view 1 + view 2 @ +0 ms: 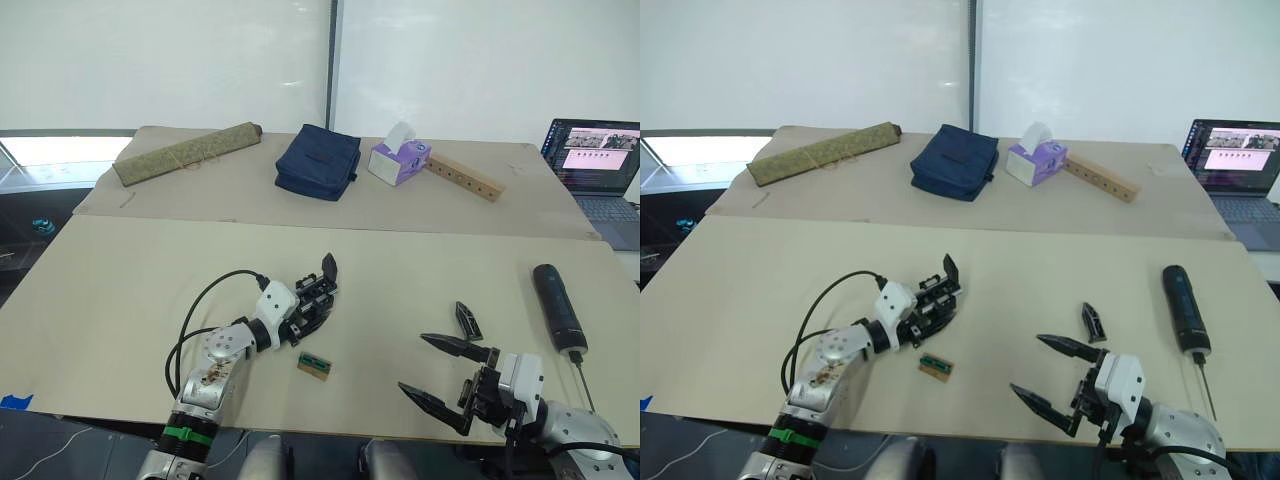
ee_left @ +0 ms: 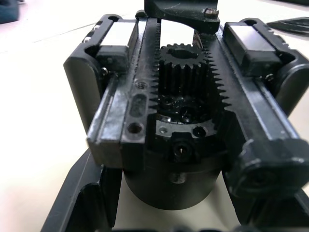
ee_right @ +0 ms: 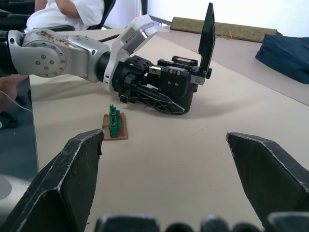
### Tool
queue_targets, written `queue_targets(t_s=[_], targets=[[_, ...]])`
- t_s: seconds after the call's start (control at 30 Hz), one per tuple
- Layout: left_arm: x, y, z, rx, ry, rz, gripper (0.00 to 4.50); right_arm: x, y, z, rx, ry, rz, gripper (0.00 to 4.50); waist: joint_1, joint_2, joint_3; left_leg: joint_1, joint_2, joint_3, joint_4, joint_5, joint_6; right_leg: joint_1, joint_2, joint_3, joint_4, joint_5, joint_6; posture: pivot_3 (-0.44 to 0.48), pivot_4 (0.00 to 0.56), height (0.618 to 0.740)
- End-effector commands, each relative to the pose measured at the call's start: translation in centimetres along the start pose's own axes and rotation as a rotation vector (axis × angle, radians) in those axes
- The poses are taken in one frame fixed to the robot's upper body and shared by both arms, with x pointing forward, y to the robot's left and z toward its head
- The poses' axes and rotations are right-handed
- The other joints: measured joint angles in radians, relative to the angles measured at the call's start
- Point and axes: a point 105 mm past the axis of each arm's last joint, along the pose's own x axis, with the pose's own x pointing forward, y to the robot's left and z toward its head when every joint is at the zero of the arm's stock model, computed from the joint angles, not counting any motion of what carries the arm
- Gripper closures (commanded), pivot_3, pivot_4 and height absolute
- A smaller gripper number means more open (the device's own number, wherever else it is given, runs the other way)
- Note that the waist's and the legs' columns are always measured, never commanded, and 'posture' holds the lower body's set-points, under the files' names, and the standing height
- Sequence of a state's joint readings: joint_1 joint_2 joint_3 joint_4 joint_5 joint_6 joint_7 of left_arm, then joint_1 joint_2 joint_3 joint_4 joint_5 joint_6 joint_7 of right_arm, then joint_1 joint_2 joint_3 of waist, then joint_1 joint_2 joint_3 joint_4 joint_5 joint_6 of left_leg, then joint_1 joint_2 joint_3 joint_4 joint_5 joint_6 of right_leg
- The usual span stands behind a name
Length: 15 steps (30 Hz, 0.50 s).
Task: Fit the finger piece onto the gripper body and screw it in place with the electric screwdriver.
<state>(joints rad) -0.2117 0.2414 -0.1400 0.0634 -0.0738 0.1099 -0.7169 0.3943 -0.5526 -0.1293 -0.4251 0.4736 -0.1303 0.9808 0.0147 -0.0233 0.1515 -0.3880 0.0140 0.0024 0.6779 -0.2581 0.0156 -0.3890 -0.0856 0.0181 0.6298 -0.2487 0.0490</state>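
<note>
Left claw (image 1: 305,312) is clamped on the gripper body (image 3: 176,84), which is held low over the table (image 1: 120,300), left of centre. One fitted finger is seen standing up from the body's far end. In the left wrist view the body's gear (image 2: 182,65) and toothed racks are seen close up, with the claw's fingers (image 2: 91,198) hugging its rounded base.

Right claw (image 1: 440,372) is spread wide and empty, held above the table near its front edge on the right. The finger piece (image 1: 467,319) is lying flat on the table just beyond it, apart from both fingertips.

The electric screwdriver (image 1: 558,306) is lying on the table at far right, bit toward the front edge, well apart from the gripper body and untouched.

A small tan block with green top (image 1: 315,366) is lying just beside the left claw, toward the front edge.

On the rear table: rolled mat (image 1: 187,153), navy pouch (image 1: 318,161), tissue box (image 1: 398,161), wooden strip with holes (image 1: 464,177). Laptop (image 1: 597,165) at far right. A seated person (image 3: 67,12) is seen in the right wrist view.
</note>
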Motion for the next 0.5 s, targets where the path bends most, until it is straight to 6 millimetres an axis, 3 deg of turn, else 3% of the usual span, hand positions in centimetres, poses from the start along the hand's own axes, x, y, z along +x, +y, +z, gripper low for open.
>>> queue_targets(t_s=[0.03,0.1,0.13,0.23,0.5], targets=[[-0.3,-0.7,0.2,0.05,-0.006,-0.044,1.07,-0.1,0.1,0.8,-0.039,-0.025,0.004,0.0,-0.001,0.0,0.0,0.0,0.0,0.0,0.0,0.0,0.0,0.0,0.0,0.0,0.0,0.0,0.0,0.0,0.15,0.74],[-0.9,-0.6,-0.2,-0.001,0.006,-0.071,0.17,-0.1,0.1,0.8,-0.038,-0.026,-0.001,0.0,-0.003,0.001,0.0,0.0,0.0,0.0,0.0,0.0,0.0,0.0,0.0,0.0,0.0,0.0,0.0,0.0,0.15,0.74],[-1.2,-0.5,-0.4,-0.009,0.014,-0.085,0.07,-0.1,0.1,0.8,-0.038,-0.026,-0.003,0.0,-0.003,0.001,-0.001,0.001,0.0,0.0,0.0,0.0,0.0,0.0,0.0,0.0,0.0,0.0,0.0,0.0,0.15,0.74],[-1.8,-0.3,-0.7,-0.043,0.035,-0.148,0.07,-0.1,0.1,0.8,-0.031,-0.027,-0.009,0.0,-0.009,0.003,-0.002,0.002,0.001,0.0,0.0,0.0,0.0,0.0,0.001,0.0,0.001,0.0,-0.001,0.0,0.15,0.74],[-3.2,3.9,-1.2,0.038,0.064,-0.283,0.07,-0.2,0.2,0.7,-0.015,-0.018,-0.007,0.0,-0.009,0.005,-0.003,0.003,0.001,0.001,-0.001,0.0,0.0,0.001,0.004,0.0,0.001,0.0,-0.002,0.0,0.15,0.74]])
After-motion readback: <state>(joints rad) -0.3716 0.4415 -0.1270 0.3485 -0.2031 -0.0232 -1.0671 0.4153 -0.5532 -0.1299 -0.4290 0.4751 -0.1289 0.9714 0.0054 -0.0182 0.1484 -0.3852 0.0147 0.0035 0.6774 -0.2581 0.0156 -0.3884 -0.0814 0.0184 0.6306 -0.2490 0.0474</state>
